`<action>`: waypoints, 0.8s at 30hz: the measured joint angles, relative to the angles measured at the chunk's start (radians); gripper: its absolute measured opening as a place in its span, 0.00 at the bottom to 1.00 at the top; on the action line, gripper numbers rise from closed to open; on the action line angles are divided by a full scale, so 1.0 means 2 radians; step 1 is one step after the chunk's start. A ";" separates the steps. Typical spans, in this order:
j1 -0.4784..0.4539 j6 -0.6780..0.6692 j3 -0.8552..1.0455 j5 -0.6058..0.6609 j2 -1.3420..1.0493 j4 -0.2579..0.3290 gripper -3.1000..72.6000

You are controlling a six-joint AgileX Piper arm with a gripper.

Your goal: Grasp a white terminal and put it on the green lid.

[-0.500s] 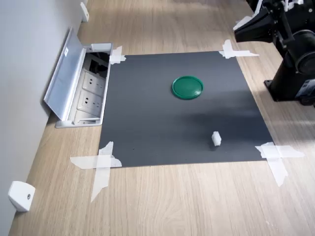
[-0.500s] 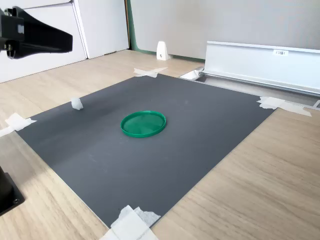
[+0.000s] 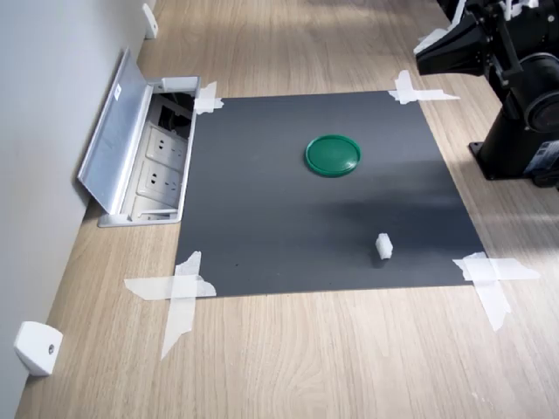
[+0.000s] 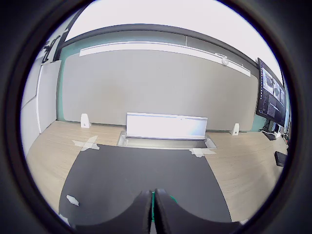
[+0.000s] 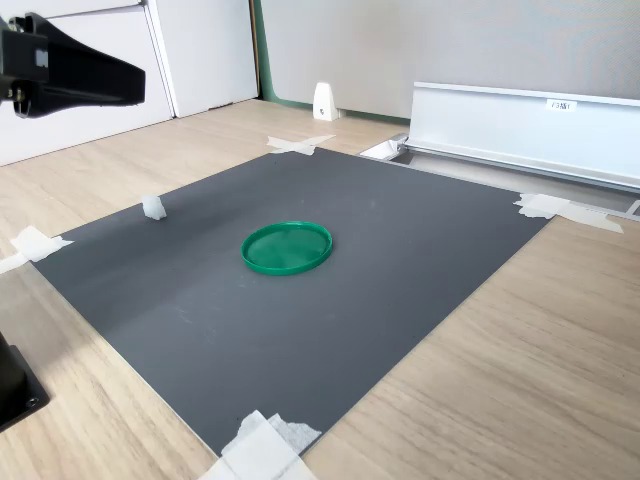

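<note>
The gripper (image 4: 152,214) hangs in the air above the edge of the dark mat (image 3: 288,227), its two black fingers (image 4: 141,212) pressed together with only a thin slit between them and nothing held. In the wrist view a sliver of green shows just past the tips. In the first exterior view the gripper (image 3: 437,54) sits in the upper right of the frame, beyond the mat's corner; in the second exterior view it pokes in at the upper left (image 5: 120,80), well above the table.

The green lid (image 3: 333,154) lies flat on the mat, above the middle of the first exterior view and near the centre of the second exterior view (image 5: 287,247). The white terminal (image 3: 383,246) stands on the mat lower right of centre in the first exterior view, well apart from the lid; in the second exterior view it is at the left (image 5: 153,207), near the mat's edge, and in the wrist view it is a small white speck (image 4: 72,199).

White tape strips (image 3: 179,292) hold the mat's corners to the wooden table (image 3: 332,358). An open silver socket box (image 3: 144,161) sits along the wall at the left of the first exterior view. A white wedge (image 3: 37,346) stands at the lower left.
</note>
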 joint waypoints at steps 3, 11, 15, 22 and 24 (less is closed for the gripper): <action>0.000 0.000 -0.001 0.001 0.000 0.003 0.03; 0.000 0.000 -0.057 0.016 0.085 -0.003 0.03; 0.000 0.000 -0.102 0.032 0.157 -0.027 0.03; 0.000 0.000 -0.170 0.053 0.269 -0.055 0.03; 0.000 -0.002 -0.185 0.054 0.298 -0.057 0.03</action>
